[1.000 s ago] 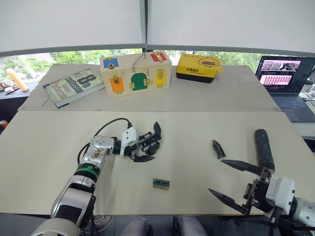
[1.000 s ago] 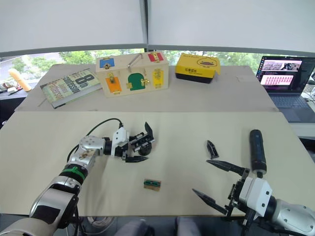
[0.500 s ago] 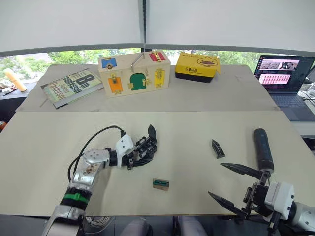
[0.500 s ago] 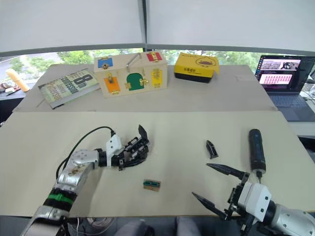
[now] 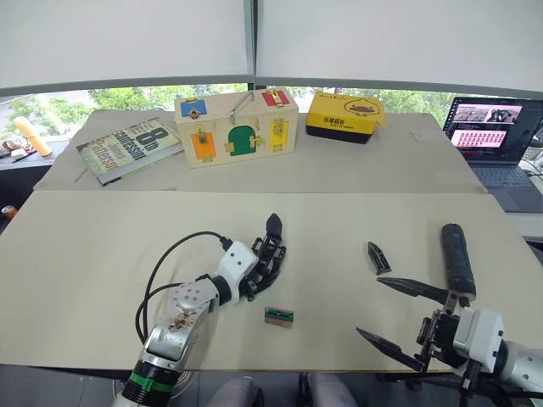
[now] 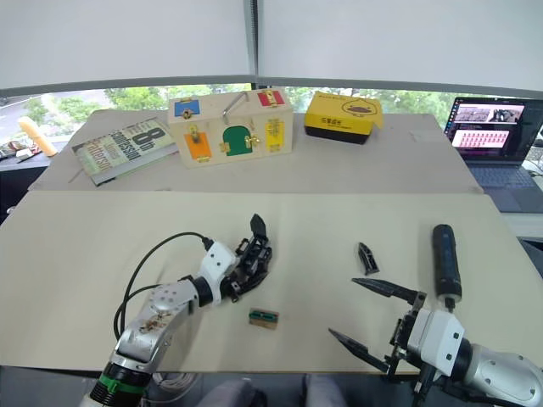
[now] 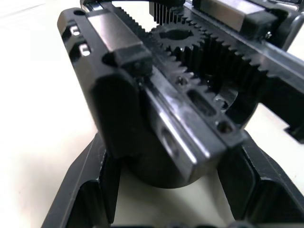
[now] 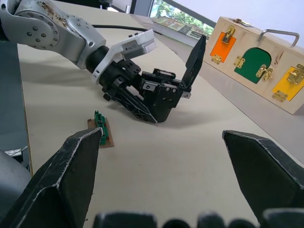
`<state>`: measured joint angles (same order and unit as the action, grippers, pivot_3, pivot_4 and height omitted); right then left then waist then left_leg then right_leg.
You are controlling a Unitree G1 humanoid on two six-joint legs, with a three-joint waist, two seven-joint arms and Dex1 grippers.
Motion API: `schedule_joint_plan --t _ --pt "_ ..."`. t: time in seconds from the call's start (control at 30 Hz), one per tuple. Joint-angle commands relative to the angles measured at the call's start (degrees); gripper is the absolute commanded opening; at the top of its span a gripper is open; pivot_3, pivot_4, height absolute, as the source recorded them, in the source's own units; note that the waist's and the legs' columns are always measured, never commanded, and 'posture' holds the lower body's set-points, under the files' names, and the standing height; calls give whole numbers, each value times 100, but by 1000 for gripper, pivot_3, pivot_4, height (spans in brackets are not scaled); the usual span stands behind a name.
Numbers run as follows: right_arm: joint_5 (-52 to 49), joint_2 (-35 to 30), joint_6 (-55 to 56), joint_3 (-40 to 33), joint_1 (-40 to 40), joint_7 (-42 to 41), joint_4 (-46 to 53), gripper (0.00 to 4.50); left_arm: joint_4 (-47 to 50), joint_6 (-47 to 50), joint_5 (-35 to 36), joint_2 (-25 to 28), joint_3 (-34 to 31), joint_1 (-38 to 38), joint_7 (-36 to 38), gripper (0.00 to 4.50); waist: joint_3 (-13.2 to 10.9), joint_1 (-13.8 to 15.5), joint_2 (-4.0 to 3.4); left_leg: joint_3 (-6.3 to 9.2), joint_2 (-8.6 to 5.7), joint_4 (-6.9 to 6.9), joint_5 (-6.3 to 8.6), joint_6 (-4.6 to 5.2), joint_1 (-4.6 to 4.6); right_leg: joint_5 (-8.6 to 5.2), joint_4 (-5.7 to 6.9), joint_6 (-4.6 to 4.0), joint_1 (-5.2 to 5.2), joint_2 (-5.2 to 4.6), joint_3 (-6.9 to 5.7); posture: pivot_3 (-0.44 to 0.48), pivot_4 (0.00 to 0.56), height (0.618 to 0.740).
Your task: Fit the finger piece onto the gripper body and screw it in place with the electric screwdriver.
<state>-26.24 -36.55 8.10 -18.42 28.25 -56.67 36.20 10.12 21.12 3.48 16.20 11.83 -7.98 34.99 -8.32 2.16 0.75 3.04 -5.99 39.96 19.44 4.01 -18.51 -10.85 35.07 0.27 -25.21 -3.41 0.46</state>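
Note:
My left gripper [image 5: 260, 271] is shut on the gripper body [image 5: 271, 251], a chunky black block held low over the table's middle, with its black pointed finger standing up at the far side. The body's gear and toothed racks [image 7: 190, 52] sit between my left fingers [image 7: 80, 190]. The small black finger piece [image 5: 377, 257] lies loose on the table to the right. Beyond it, the dark electric screwdriver [image 5: 456, 259] lies lengthwise near the right edge. My right gripper [image 5: 369, 307] hovers open near the front edge, in front of the screwdriver, holding nothing.
A small green-and-tan block [image 5: 277, 317] lies just in front of the gripper body. On the far table stand a wooden lock box [image 5: 235, 127], a yellow box [image 5: 342, 114], a book [image 5: 127, 148] and a laptop [image 5: 492, 136] at the right.
My left arm has swung in under the gripper body and turned it, so it now sits slightly further right with its finger pointing up and away. The right gripper has barely moved.

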Motion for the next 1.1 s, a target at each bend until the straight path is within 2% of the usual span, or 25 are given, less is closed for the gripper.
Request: schedule_joint_plan --t 0.03,0.17,0.23,0.3,0.33,0.5,0.63,0.73,0.9,1.1 --pt "-196 -58 -49 -72 -26 53 225 4500 55 -268 -3 -25 13 -16 -103 2316 0 3 0 0 0 0 0 0 0 0 0 0 0 0 0 0 150 740" --pt "-204 -81 -92 -71 -77 88 232 4500 -89 -264 74 54 17 -51 -11 2316 0 4 0 0 0 0 0 0 1 0 0 0 2 0 0 0 150 740" --pt "-202 -83 -110 -74 -94 104 241 4500 -142 -188 175 99 -30 -70 66 3401 0 3 -1 0 0 0 0 0 2 0 1 0 3 0 0 0 150 740" --pt "-203 -82 -119 -84 -94 112 248 4500 -144 -156 278 257 -70 -73 255 4237 1 3 -1 0 0 0 0 0 3 0 1 0 2 0 0 0 150 740" --pt "-208 -82 -122 -93 -91 115 250 4500 -138 -155 336 338 -94 -68 362 4452 1 -2 -2 0 0 0 0 0 4 0 1 0 3 0 0 0 150 740" --pt "-217 -77 -98 -127 -48 106 233 4500 -506 -485 724 1026 -340 -187 1277 4452 4 -19 -7 -1 1 -4 -2 -3 9 0 3 -1 3 1 -1 0 150 740" --pt "-204 -69 -67 -89 -38 84 202 4500 -1370 -878 884 1346 -485 -686 1920 4452 4 -5 -7 -1 0 -2 -3 -5 10 0 3 -1 7 -1 -3 0 150 740" --pt "-189 -59 -39 -62 -56 66 154 4500 -2106 -1323 908 1465 -359 -1098 2636 4452 4 -4 -7 0 -2 -1 -4 -5 11 0 4 -1 8 -2 -6 0 150 740" --pt "-188 -59 10 -66 -73 14 82 4500 -3288 -2325 807 1218 -106 -1778 3606 4452 4 2 -7 0 -4 -1 -4 -5 10 0 0 -2 7 -4 -10 0 150 740" --pt "-186 -34 66 -132 39 -23 108 4500 -4338 -2985 593 787 61 -2437 3987 4452 4 -3 -6 0 -4 5 -3 -3 5 1 -2 -1 7 -5 -10 0 150 740"
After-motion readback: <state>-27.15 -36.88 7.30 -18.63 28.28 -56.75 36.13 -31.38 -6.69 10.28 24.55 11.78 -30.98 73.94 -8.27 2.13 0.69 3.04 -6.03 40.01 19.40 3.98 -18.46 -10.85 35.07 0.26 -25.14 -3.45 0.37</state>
